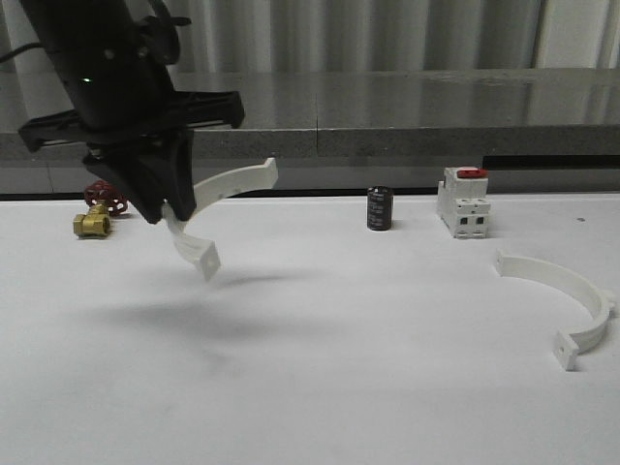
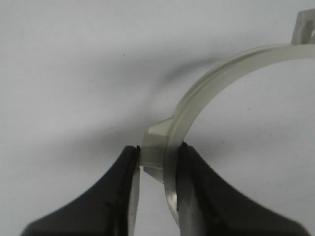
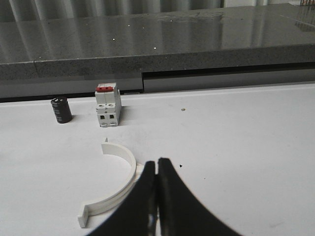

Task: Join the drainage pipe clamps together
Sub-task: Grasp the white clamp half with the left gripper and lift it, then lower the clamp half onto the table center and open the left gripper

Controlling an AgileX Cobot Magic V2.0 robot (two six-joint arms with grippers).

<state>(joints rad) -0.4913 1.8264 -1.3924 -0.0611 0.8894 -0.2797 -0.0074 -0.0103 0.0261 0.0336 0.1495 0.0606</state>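
One white half-ring drainage pipe clamp (image 1: 232,181) hangs tilted in the air over the left of the table, its lower holed tab (image 1: 206,260) pointing down. My left gripper (image 1: 167,208) is shut on it. In the left wrist view the black fingers (image 2: 158,162) pinch the band (image 2: 206,83) near a small rib. The other clamp (image 1: 572,279) lies flat on the white table at the right. My right gripper (image 3: 157,164) is shut with nothing in it, away from that clamp (image 3: 131,162) and above the table.
A black cylinder (image 1: 380,208) and a white switch with a red top (image 1: 462,201) stand at the back middle. A brass valve (image 1: 92,224) with a red handle lies at the back left. A grey stone ledge (image 1: 407,140) runs behind the table.
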